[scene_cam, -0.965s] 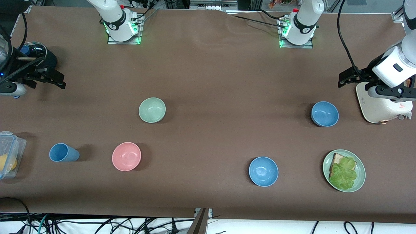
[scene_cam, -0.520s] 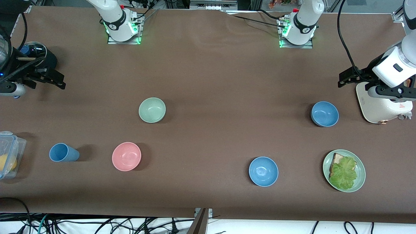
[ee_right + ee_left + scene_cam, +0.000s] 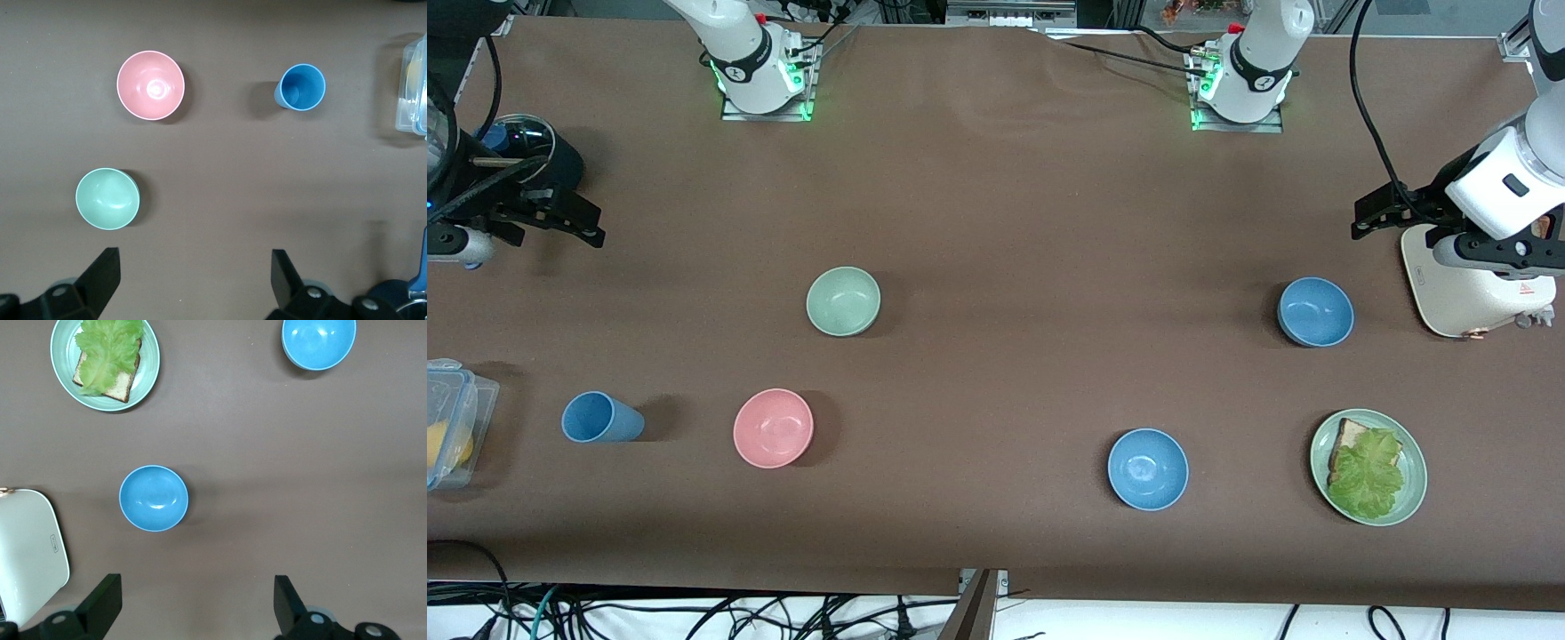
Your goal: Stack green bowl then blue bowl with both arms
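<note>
The pale green bowl sits upright toward the right arm's end of the table, and it also shows in the right wrist view. One blue bowl sits beside the white appliance, seen in the left wrist view. The second blue bowl lies nearer the front camera, also in the left wrist view. My right gripper hangs open and empty over the right arm's end of the table. My left gripper hangs open and empty by the appliance.
A pink bowl and an upright blue cup lie nearer the front camera than the green bowl. A green plate bears bread and lettuce. A white appliance, a clear box and a black round device stand at the table's ends.
</note>
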`<action>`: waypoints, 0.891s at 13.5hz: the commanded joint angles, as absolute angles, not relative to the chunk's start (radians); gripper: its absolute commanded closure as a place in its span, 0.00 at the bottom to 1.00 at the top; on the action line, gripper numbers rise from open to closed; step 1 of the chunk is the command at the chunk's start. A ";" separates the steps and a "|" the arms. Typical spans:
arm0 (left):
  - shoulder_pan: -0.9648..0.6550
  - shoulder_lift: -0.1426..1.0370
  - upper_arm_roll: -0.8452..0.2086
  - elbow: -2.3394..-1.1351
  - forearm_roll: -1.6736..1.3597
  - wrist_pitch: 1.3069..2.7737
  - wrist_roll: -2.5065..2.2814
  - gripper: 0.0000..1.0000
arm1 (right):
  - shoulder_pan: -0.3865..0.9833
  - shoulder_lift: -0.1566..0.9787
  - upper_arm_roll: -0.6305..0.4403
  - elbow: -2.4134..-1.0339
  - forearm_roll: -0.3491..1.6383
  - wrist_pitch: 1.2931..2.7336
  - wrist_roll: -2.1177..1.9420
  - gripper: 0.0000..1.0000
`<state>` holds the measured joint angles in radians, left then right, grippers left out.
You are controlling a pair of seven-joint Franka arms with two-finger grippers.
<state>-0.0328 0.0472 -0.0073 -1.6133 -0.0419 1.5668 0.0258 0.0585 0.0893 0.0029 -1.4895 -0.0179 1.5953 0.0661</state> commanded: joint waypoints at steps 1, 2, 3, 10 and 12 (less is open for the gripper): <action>-0.034 0.060 -0.009 -1.582 -0.018 1.546 0.023 0.00 | 0.057 0.077 0.003 -1.496 -0.014 1.601 0.051 0.00; -0.034 0.060 -0.008 -1.582 -0.018 1.546 0.023 0.00 | 0.057 0.075 0.002 -1.496 -0.011 1.601 0.055 0.00; -0.034 0.060 -0.008 -1.582 -0.018 1.546 0.025 0.00 | 0.057 0.075 0.002 -1.496 -0.009 1.601 0.060 0.00; -0.040 0.060 -0.018 -1.568 -0.017 1.496 0.021 0.00 | 0.058 0.080 0.005 -1.483 -0.014 1.589 0.046 0.00; -0.035 0.081 -0.014 -1.540 -0.017 1.499 0.029 0.00 | 0.057 0.078 0.002 -1.499 -0.005 1.576 0.048 0.00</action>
<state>-0.0361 0.0481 -0.0154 -1.5978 -0.0419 1.5235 0.0258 0.0586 0.0852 0.0032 -1.4887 -0.0178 1.5936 0.0638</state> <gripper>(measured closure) 0.000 0.000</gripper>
